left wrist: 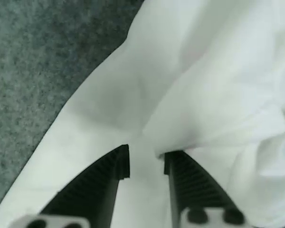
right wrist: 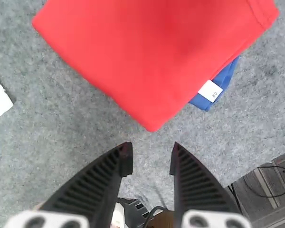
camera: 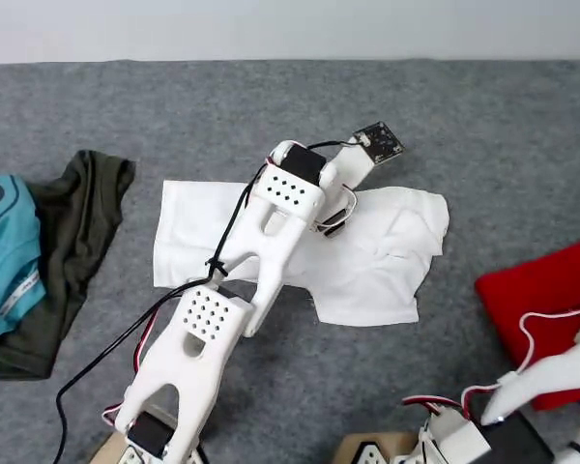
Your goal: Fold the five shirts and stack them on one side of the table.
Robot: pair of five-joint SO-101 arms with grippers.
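- The white shirt [camera: 367, 261] lies mid-bench, mostly flat. One side is doubled over on itself, so I judge its fold is begun but not done.
- My left pincer [left wrist: 146, 159] hangs low over that shirt with its jaws part-way apart, holding nothing. White cloth lies under the gap, and a folded edge runs up to one fingertip. I read this as lining up to pinch that edge, since that is where the cloth can be lifted and carried across.
- The red shirt [right wrist: 152, 52] sits folded on top of the blue shirt [right wrist: 218, 88] at my right side of the bench [camera: 464, 116]. This looks like the stack, so that is where the white shirt should end up.
- My right pincer [right wrist: 149, 154] hovers over bare bench just beside the red shirt, jaws part-way apart and empty. It is well apart from the white shirt, which leaves the left arm room.
- The teal shirt [camera: 5, 251] and dark shirt [camera: 77, 232] lie rumpled together on the far left, unfolded and waiting, with the teal one overlapping the dark one.
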